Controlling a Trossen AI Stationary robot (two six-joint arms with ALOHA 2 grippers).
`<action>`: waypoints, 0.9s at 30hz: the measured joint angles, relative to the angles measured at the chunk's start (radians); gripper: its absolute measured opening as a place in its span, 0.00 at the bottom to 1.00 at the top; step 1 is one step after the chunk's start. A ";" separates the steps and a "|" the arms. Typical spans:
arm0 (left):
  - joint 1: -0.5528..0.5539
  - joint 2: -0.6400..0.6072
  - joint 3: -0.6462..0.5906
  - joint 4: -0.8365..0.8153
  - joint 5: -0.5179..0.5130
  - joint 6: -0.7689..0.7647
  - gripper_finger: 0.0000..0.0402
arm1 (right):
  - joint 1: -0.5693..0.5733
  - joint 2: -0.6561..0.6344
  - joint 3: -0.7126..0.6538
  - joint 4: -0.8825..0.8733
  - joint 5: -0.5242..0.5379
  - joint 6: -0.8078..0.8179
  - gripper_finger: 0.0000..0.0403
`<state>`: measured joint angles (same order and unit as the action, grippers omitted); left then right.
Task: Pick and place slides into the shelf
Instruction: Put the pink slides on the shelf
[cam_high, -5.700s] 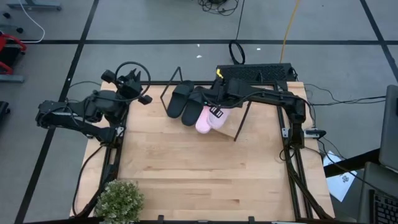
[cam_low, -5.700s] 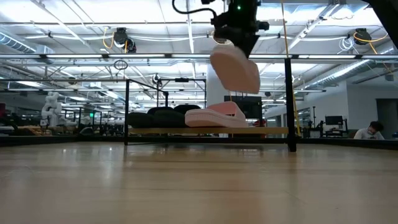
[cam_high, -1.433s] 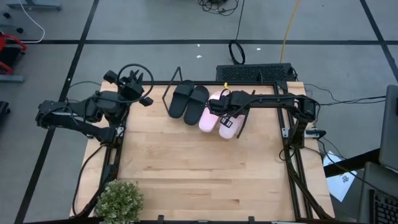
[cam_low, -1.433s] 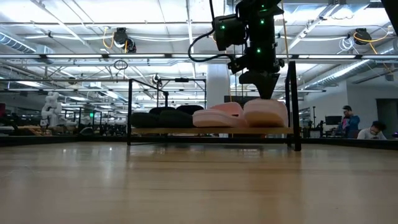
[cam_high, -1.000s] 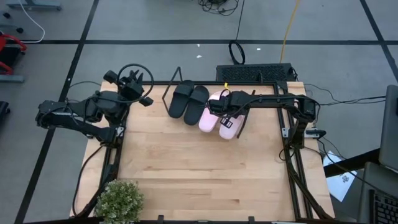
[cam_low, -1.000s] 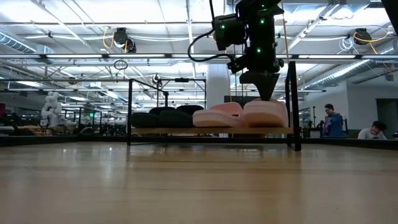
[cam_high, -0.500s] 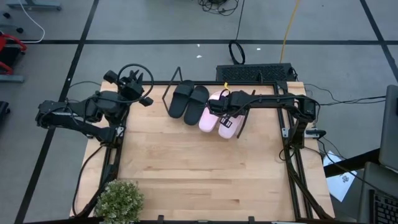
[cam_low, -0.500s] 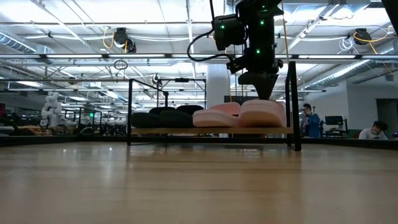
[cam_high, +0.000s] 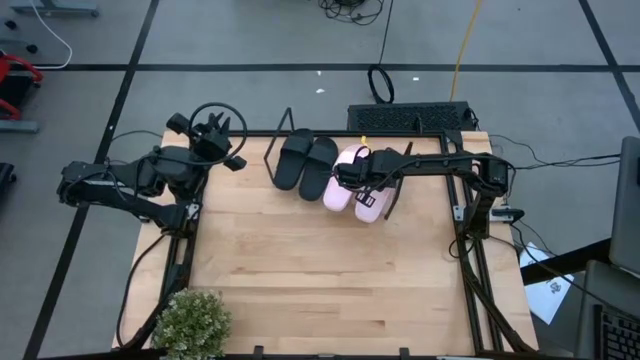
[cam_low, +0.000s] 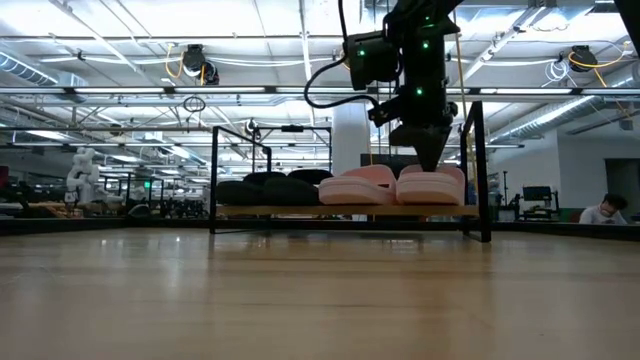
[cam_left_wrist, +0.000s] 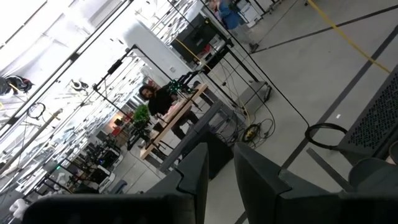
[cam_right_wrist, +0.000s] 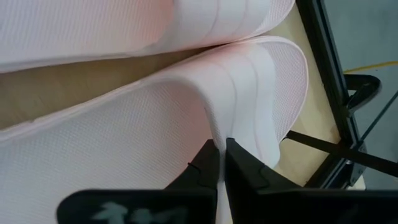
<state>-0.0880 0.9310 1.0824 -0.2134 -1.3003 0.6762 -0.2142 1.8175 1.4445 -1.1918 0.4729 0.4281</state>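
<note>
All the slides lie side by side on the shelf (cam_low: 300, 211) at the table's far side. The black pair (cam_high: 305, 162) (cam_low: 265, 190) is on its left part. One pink slide (cam_high: 336, 192) (cam_low: 358, 187) lies beside them. The other pink slide (cam_high: 370, 203) (cam_low: 432, 186) is at the shelf's right end, sole down on the board. My right gripper (cam_high: 352, 178) (cam_low: 430, 163) (cam_right_wrist: 222, 157) stands over this slide, shut on it. My left gripper (cam_high: 214, 130) (cam_left_wrist: 220, 163) waits above the table's far left corner, slightly open and holding nothing. My right gripper pinches the strap (cam_right_wrist: 214, 127) of the right-hand pink slide at its edge, between the two fingertips (cam_right_wrist: 206, 163). It comes from above, pointing down. The slide lies level with its sole on the shelf's board.
A potted plant (cam_high: 190, 320) stands at the table's near left corner. The middle and near parts of the tabletop (cam_high: 320, 280) are bare wood. The shelf's black rod legs (cam_low: 483, 170) rise at both of its ends. A dark box (cam_high: 410, 117) sits beyond the far edge.
The shelf, with every slide on it, has slid a little toward the table's right edge. My right gripper has come down, still shut on the pink slide's strap, and the slide has settled level on the board.
</note>
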 joint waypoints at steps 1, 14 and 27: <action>0.000 0.000 0.000 0.000 0.000 0.000 0.21 | 0.000 0.000 0.000 0.003 -0.002 0.000 0.01; 0.000 0.000 0.000 0.000 0.000 0.000 0.21 | -0.003 0.000 -0.001 0.014 -0.060 -0.003 0.15; 0.000 0.000 0.000 0.000 0.000 -0.002 0.21 | -0.003 0.000 -0.001 0.014 -0.120 -0.004 0.24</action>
<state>-0.0879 0.9310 1.0824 -0.2133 -1.3000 0.6746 -0.2169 1.8175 1.4433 -1.1782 0.3524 0.4238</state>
